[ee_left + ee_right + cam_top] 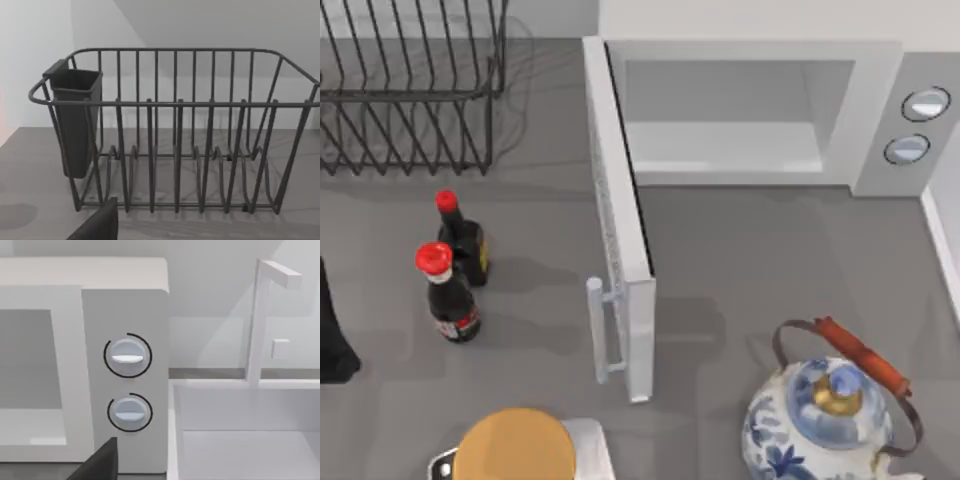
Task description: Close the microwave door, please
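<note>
The microwave (pixel 865 110) stands at the back of the table, right of centre, its pale cavity showing. Its two round silver knobs (pixel 127 356) face the right wrist view. The microwave door (pixel 620 220) is swung wide open, sticking out from the oven's left side toward the table's front. A slim white bar handle (pixel 597 330) runs along its outer left face, near the free end. My left arm (pixel 332 345) sits parked at the table's far left edge. A dark piece of my right gripper (pixel 100 465) shows in front of the control panel.
A dark wire dish rack (pixel 410 90) with a cutlery cup (pixel 75 120) fills the back left. Two red-capped sauce bottles (pixel 448 295) stand left of the door. A blue-and-white teapot (pixel 830 420) sits front right. An orange disc (pixel 515 450) lies at the front, and a white basin (pixel 250 440) adjoins the oven's right.
</note>
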Available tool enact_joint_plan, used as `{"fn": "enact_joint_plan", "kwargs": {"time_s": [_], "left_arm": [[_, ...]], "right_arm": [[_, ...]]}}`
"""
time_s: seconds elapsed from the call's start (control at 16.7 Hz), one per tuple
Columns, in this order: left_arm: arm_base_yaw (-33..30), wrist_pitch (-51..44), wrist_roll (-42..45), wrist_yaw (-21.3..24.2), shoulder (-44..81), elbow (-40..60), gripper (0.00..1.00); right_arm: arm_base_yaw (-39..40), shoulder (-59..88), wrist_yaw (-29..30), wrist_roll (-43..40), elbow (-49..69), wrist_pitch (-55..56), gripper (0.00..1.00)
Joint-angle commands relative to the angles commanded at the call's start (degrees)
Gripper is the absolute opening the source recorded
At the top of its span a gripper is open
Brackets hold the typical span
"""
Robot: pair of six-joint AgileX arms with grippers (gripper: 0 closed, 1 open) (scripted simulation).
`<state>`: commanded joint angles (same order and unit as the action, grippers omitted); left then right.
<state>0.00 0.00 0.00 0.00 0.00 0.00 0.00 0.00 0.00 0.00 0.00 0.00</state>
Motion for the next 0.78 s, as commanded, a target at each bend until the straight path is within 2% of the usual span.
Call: {"fn": "enact_joint_plan", "kwargs": {"time_s": [0.06, 0.78], "left_arm": [[0.00, 0.00, 0.00, 0.00, 0.00, 0.00, 1.00], [0.00, 0.00, 0.00, 0.00, 0.00, 0.00, 0.10]], "right_arm": [[0.00, 0.00, 0.00, 0.00, 0.00, 0.00, 1.00], [0.00, 0.00, 0.00, 0.00, 0.00, 0.00, 1.00]]}}
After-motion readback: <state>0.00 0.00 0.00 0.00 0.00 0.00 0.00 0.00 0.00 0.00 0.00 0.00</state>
